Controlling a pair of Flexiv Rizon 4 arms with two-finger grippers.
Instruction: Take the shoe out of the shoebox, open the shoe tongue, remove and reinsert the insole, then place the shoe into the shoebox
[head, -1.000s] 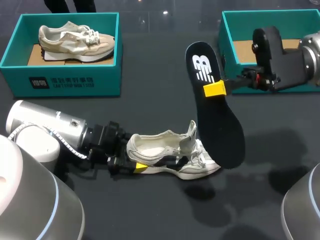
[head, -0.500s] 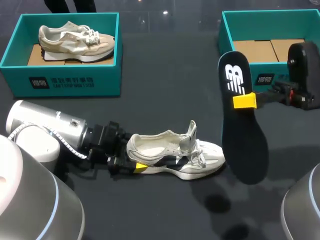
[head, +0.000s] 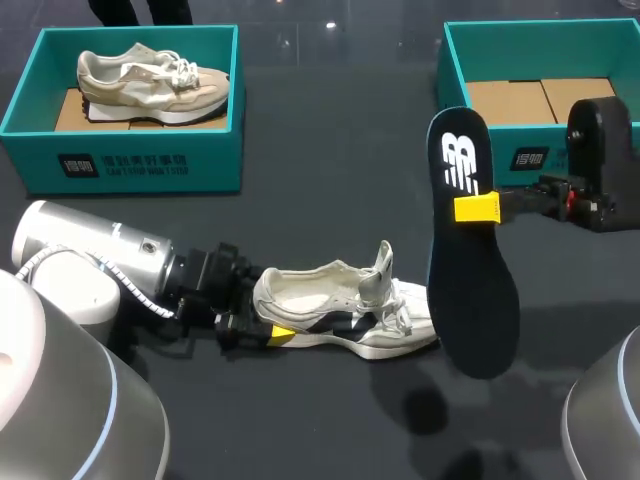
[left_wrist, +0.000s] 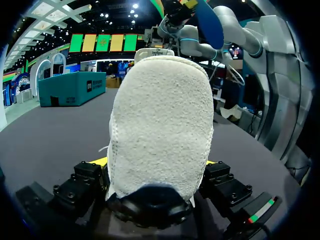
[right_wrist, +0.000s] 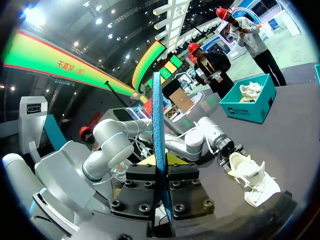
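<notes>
Black insole (head: 470, 290) pinched mid-air in the right pincer (head: 478, 208), long axis near–far, just right of the sneaker (head: 340, 310) lying left–right on the bench (head: 330, 180), heel clamped by the left pincer (head: 268, 335)

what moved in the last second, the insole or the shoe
The right claw, shut on the flat black foam insole, carried it from above the toe of the white lace-up sneaker out toward my right side, then eased it partly back toward the sneaker. Nothing was let go. The left claw stayed clamped on the sneaker's heel, and the sneaker did not shift.
</notes>
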